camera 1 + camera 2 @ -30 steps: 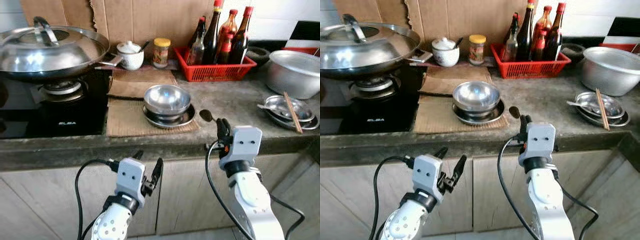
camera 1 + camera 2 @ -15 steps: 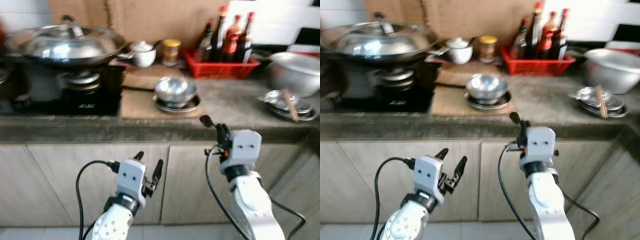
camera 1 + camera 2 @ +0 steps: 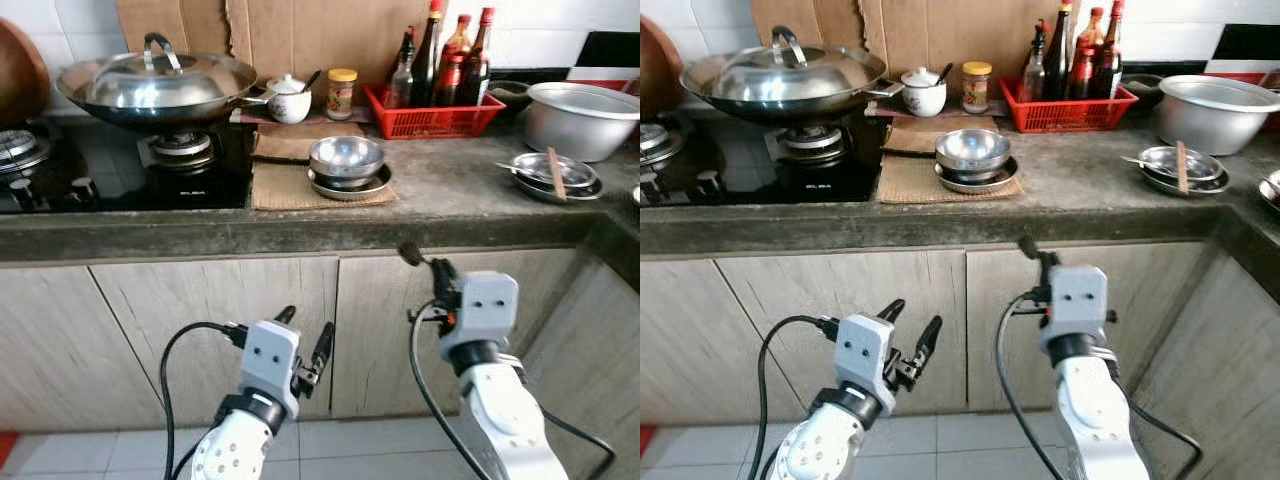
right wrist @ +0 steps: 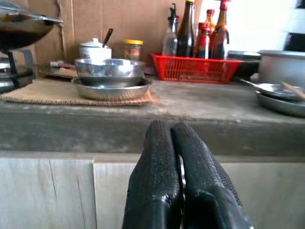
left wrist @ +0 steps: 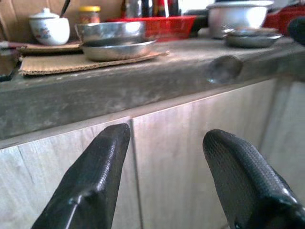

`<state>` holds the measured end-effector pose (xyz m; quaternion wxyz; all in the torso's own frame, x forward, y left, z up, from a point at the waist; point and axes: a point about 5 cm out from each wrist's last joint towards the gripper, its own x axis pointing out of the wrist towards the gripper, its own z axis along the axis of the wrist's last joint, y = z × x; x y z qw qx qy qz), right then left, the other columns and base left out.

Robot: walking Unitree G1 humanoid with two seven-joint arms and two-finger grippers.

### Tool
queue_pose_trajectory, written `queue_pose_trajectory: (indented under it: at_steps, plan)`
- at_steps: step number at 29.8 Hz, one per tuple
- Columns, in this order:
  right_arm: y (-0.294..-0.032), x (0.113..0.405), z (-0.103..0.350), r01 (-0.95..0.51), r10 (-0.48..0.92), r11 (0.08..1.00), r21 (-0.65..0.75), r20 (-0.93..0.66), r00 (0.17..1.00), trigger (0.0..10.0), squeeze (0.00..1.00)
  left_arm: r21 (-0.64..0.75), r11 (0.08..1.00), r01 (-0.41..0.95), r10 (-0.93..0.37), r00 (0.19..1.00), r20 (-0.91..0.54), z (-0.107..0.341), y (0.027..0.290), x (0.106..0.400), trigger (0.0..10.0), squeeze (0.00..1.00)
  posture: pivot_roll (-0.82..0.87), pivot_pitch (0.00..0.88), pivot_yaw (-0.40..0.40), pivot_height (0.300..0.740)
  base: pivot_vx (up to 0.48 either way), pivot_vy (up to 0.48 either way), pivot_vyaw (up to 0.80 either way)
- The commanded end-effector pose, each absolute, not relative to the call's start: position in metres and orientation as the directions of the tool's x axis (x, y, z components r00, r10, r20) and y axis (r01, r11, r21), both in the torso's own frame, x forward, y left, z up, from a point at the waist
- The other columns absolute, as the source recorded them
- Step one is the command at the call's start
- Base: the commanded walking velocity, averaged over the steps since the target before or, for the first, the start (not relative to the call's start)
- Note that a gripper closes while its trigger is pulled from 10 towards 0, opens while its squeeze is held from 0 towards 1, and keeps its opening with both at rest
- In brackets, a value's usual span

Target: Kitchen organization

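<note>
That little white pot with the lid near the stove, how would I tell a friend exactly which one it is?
Start at the big lidded wok on the stove and follow its handle toward the red basket of bottles. The white lidded pot sits there against the cardboard, beside a yellow-capped jar. It is the only white ceramic piece, with a spoon handle poking out.

I count one lidded wok (image 3: 158, 85), one red basket (image 3: 432, 112), one big pot (image 3: 580, 118), two grippers.

I'm seeing the wok (image 3: 160, 85) sitting on the stove (image 3: 120, 170) at left, stacked bowls (image 3: 346, 166) lying mid-counter, the bottle basket (image 3: 432, 110) standing behind them, and a pot (image 3: 580, 118) sitting far right.
</note>
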<state>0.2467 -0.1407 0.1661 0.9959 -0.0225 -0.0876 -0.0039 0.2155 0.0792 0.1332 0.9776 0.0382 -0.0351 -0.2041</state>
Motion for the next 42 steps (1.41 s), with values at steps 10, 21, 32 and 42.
queue_pose_trajectory:
  at_steps: [10, 21, 32, 42]
  plan:
    - [-0.1334, 0.2462, 0.1691, -0.018, 0.023, 0.999, -0.031, 0.179, 0.984, 10.0, 0.0, 0.107, 0.917, 0.385, -0.392, 0.919, 0.052, 0.1332, 0.0832, 0.2169, 10.0, 0.0, 0.04, 0.0, -0.048, 0.74, -0.308, 0.0, -0.39]
    - [-0.132, 0.2444, 0.169, -0.029, 0.034, 0.999, -0.032, 0.175, 0.984, 10.0, 0.0, 0.099, 0.921, 0.378, -0.384, 0.922, 0.055, 0.134, 0.0832, 0.216, 10.0, 0.0, 0.04, 0.0, -0.054, 0.74, -0.046, 0.0, -0.78]
    - [-0.1318, 0.244, 0.1688, -0.026, 0.031, 0.999, -0.032, 0.171, 0.985, 10.0, 0.0, 0.094, 0.919, 0.383, -0.389, 0.92, 0.051, 0.1333, 0.0824, 0.2165, 10.0, 0.0, 0.03, 0.0, -0.051, 0.74, 0.0, 0.188, -0.77]
    - [-0.1303, 0.2437, 0.168, -0.02, 0.025, 0.999, -0.032, 0.169, 0.985, 10.0, 0.0, 0.099, 0.915, 0.391, -0.397, 0.917, 0.048, 0.1332, 0.0823, 0.2177, 10.0, 0.0, 0.03, 0.0, -0.046, 0.74, 0.0, 0.185, -0.77]
